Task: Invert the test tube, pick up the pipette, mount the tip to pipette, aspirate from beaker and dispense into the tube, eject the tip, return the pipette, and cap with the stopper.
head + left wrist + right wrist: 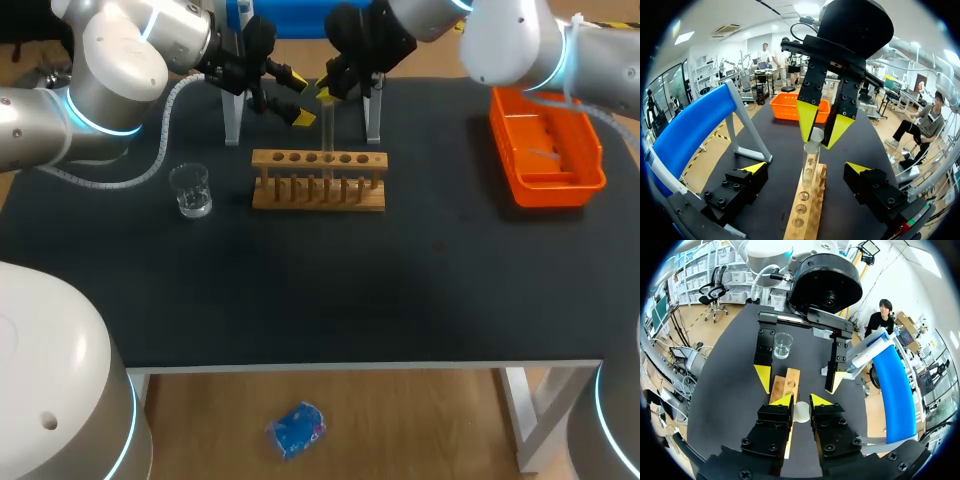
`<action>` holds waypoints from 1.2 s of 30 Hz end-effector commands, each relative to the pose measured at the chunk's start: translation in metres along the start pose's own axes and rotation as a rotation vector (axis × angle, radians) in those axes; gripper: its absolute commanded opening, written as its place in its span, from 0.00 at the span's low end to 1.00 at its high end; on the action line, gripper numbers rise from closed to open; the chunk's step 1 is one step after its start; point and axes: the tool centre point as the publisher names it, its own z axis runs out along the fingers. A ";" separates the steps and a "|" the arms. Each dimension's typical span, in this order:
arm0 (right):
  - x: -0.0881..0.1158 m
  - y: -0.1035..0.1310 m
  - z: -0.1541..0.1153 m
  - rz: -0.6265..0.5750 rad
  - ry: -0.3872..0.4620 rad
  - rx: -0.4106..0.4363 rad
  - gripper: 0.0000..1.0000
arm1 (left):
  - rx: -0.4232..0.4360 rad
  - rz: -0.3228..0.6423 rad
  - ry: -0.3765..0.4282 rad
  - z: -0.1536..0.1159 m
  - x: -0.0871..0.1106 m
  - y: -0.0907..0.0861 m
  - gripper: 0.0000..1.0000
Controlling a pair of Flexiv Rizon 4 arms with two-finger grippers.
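Now: test tube pinched upright over the rack

The black table [350, 290] carries an orange tray [545, 190] at its far right corner. A wooden rack [318, 180] stands toward the middle of the far edge, with a glass beaker [190, 190] beside it on the left-edge side. The right gripper [802, 401] is closed on the top of the test tube [327, 140], whose lower end meets the rack's holes. The left gripper [805, 168] hangs just beside it with its fingers spread wide, holding nothing.
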 end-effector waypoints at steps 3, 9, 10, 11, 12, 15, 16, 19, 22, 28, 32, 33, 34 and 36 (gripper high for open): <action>0.001 -0.001 0.003 0.006 0.010 0.003 0.00 | -0.005 -0.001 0.005 -0.001 -0.001 -0.001 1.00; 0.002 -0.003 0.006 0.012 0.021 0.015 0.00 | -0.005 -0.001 0.005 -0.001 -0.001 -0.001 1.00; 0.003 -0.004 0.006 0.013 0.022 0.015 0.00 | -0.005 -0.001 0.005 -0.001 -0.001 -0.001 1.00; 0.003 -0.005 0.007 0.015 0.025 0.019 0.00 | -0.005 -0.001 0.005 -0.001 -0.001 -0.001 1.00; 0.003 -0.005 0.007 0.015 0.026 0.021 0.00 | -0.005 -0.001 0.005 -0.001 -0.001 -0.001 1.00; 0.004 -0.007 0.009 0.019 0.029 0.025 0.00 | -0.005 -0.001 0.005 -0.001 -0.001 -0.001 1.00; 0.004 -0.008 0.009 0.023 0.030 0.026 0.00 | -0.005 -0.001 0.005 -0.001 -0.001 -0.001 1.00; 0.004 -0.010 0.011 0.026 0.035 0.028 0.00 | -0.005 -0.001 0.005 -0.001 -0.001 -0.001 1.00; 0.005 -0.011 0.014 0.030 0.042 0.028 0.00 | -0.005 -0.001 0.005 -0.001 -0.001 -0.001 1.00; 0.007 -0.015 0.019 0.041 0.053 0.030 0.00 | -0.005 -0.001 0.005 -0.001 -0.001 -0.001 1.00; 0.008 -0.017 0.021 0.048 0.056 0.031 0.00 | -0.005 -0.001 0.005 -0.001 -0.001 -0.001 1.00; 0.009 -0.018 0.022 0.050 0.057 0.032 0.00 | -0.005 -0.001 0.005 -0.001 -0.001 -0.001 1.00; 0.009 -0.019 0.023 0.051 0.058 0.032 0.00 | -0.005 -0.001 0.005 -0.001 -0.001 -0.001 1.00; 0.010 -0.020 0.025 0.055 0.062 0.032 0.00 | -0.005 -0.001 0.005 -0.001 -0.001 -0.001 1.00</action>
